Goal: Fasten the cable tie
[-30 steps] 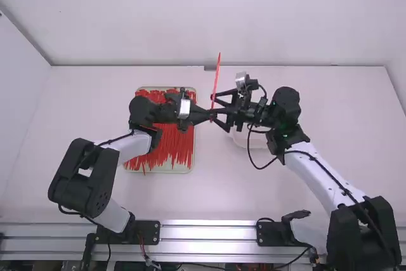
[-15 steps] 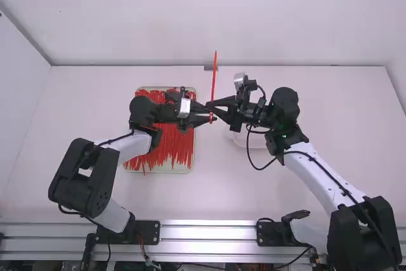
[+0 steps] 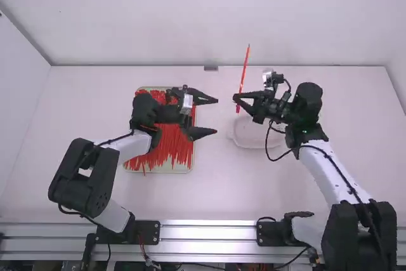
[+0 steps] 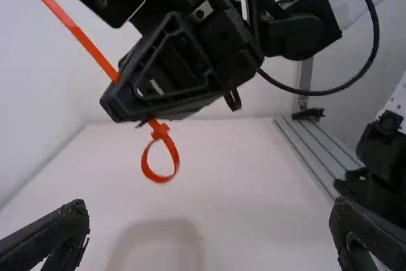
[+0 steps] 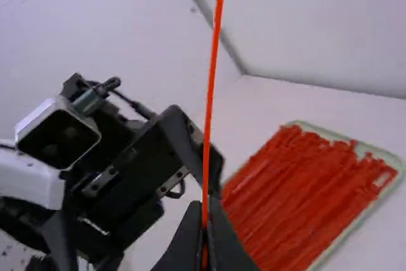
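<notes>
Now spread wide at left tool, released; pulled back rightward at right tool, pinching the looped cable tie.

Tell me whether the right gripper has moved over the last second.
Yes. The right gripper, shut on the red cable tie, has moved right, away from the tray of ties.

The cable tie looks like smooth, faintly glossy red plastic, as do the spare ties on the pale tray. The left pincer and right pincer are matt black plastic. The tabletop is smooth, matt white.
</notes>
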Available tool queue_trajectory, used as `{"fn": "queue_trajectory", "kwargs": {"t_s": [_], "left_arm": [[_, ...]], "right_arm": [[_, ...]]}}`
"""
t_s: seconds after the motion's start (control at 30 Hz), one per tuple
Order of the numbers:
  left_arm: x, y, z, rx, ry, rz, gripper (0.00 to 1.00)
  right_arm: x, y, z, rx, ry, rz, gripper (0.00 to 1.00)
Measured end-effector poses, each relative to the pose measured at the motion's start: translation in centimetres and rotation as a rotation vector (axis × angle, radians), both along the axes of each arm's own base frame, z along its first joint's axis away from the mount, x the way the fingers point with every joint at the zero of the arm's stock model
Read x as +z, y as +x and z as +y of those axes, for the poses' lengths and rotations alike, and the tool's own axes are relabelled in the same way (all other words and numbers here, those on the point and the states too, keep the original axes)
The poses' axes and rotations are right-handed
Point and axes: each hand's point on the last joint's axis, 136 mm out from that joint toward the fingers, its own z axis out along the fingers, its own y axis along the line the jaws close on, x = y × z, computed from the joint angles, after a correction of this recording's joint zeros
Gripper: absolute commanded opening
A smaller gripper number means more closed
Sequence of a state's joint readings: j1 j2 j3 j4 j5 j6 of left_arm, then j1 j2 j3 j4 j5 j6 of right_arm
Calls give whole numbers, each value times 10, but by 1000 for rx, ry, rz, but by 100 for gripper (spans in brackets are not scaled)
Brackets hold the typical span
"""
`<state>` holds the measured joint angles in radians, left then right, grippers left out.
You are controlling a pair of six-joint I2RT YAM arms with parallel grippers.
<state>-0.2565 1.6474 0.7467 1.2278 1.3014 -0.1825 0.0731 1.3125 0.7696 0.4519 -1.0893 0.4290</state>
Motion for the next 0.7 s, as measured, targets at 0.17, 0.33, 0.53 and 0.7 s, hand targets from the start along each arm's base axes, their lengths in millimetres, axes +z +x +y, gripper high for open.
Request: {"fn": "queue_trajectory", "kwargs": {"t_s": [0.17,0.33,0.53,0.7], "left_arm": [[-33,11,8,37,69,170,99],[-61,26,20,134,126,289,99],[-87,43,28,270,198,344,99],[-102,53,35,360,245,383,99]], "right_arm": [[-31,9,-29,-96,-58,112,0],[-60,15,-50,-200,-142,191,0],[-84,32,-66,-361,-290,182,0],[-117,43,-71,-480,-392,209,0]]}}
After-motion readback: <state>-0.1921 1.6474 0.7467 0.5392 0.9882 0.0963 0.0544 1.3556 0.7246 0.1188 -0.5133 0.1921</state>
